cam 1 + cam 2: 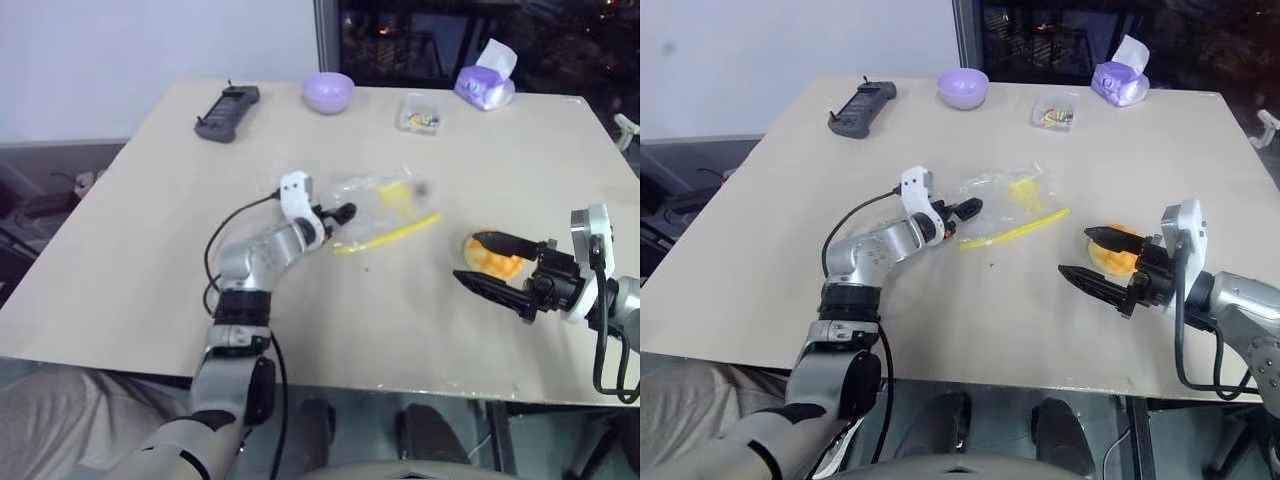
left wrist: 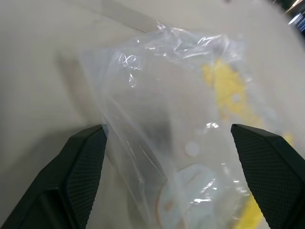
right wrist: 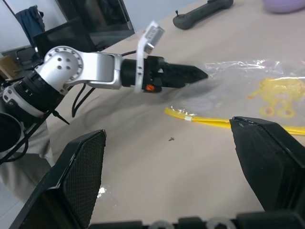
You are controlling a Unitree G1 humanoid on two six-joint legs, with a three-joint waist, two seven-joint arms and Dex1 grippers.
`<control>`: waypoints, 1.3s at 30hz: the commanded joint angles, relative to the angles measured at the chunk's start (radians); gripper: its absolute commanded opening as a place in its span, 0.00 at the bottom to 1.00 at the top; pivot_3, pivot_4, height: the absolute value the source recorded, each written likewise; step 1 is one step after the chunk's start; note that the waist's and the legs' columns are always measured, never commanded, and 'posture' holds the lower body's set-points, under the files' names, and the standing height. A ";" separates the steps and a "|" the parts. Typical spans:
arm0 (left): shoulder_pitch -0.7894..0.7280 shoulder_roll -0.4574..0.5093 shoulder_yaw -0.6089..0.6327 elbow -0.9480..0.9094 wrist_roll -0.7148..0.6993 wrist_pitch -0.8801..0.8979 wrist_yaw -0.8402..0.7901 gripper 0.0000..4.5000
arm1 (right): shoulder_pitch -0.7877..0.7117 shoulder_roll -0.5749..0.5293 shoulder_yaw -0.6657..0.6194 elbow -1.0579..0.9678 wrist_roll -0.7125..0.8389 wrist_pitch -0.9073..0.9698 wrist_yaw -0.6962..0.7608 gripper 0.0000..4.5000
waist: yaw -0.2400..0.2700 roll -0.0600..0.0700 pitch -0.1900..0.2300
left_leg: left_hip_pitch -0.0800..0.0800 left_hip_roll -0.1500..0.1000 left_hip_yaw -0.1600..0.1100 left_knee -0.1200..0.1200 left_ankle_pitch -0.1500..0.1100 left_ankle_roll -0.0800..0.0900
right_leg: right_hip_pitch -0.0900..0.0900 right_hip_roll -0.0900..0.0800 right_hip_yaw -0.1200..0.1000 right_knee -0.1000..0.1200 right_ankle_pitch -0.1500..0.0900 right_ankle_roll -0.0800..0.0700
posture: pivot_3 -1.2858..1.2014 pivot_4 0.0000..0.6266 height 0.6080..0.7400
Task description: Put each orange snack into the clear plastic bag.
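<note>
Task barely started: one orange snack (image 1: 1110, 255) sits bare on the bench (image 1: 790, 230) toward its right edge, not bagged. One clear plastic bag (image 1: 385, 205) lies flat mid-bench, empty as far as I can tell. Left gripper (image 1: 343, 212) at the bag's left edge, jaws apart around it. Right gripper (image 1: 1090, 255) jaws apart, in front of the snack, holding nothing.

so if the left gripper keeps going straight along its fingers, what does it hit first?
The clear plastic bag. The left gripper is open and the bag's near edge lies between its fingers; contact isn't clear.
</note>
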 commanded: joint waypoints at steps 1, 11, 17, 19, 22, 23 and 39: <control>0.032 0.009 -0.048 0.153 0.092 0.009 -0.003 0.75 | -0.016 -0.002 -0.020 -0.032 0.013 -0.018 0.001 1.00 | -0.001 0.002 -0.002 | 0.000 0.000 0.000 0.000 0.000 0.000 | 0.000 0.000 0.000 0.000 -0.001 0.001 | 0.52 0.24 1.00; 0.021 -0.003 -0.028 0.220 0.153 0.024 -0.016 0.02 | -0.050 0.015 -0.017 -0.023 -0.079 -0.107 -0.024 1.00 | 0.003 0.005 -0.004 | 0.001 0.000 0.000 -0.001 0.000 0.000 | 0.001 0.000 0.001 -0.001 -0.001 0.002 | 0.52 0.24 1.00; 0.016 -0.013 -0.012 0.221 0.160 0.022 -0.018 0.02 | -0.060 -0.030 0.041 0.063 -0.271 -0.182 -0.015 1.00 | 0.005 0.005 -0.005 | 0.001 0.000 0.000 -0.001 0.000 0.000 | 0.001 0.000 0.001 -0.001 -0.001 0.002 | 0.52 0.24 1.00; 0.017 -0.019 -0.002 0.210 0.155 0.022 -0.018 0.02 | -0.060 -0.030 0.042 0.074 -0.281 -0.190 0.001 1.00 | 0.005 0.005 -0.005 | 0.001 0.000 0.000 -0.001 0.000 0.000 | 0.001 0.000 0.001 -0.001 -0.001 0.002 | 0.52 0.24 1.00; 0.018 -0.024 0.010 0.196 0.151 0.019 -0.019 0.02 | -0.066 -0.026 0.039 0.080 -0.284 -0.192 0.013 1.00 | 0.004 0.004 -0.004 | 0.001 0.000 0.000 -0.001 0.000 0.000 | 0.001 0.000 0.001 -0.001 -0.001 0.002 | 0.52 0.24 1.00; 0.017 -0.026 0.016 0.190 0.150 0.019 -0.021 0.02 | -0.068 -0.025 0.037 0.080 -0.282 -0.191 0.016 1.00 | 0.004 0.004 -0.004 | 0.001 0.000 0.000 -0.002 0.000 0.000 | 0.001 0.000 0.001 -0.001 -0.001 0.002 | 0.52 0.24 1.00; 0.017 -0.143 0.318 -0.203 -0.223 0.289 0.002 0.02 | -0.081 -0.005 0.062 0.067 -0.286 -0.181 0.026 1.00 | 0.006 -0.005 0.003 | -0.014 0.000 -0.005 -0.005 0.002 -0.004 | -0.006 -0.002 -0.006 -0.015 0.001 -0.001 | 0.52 0.24 1.00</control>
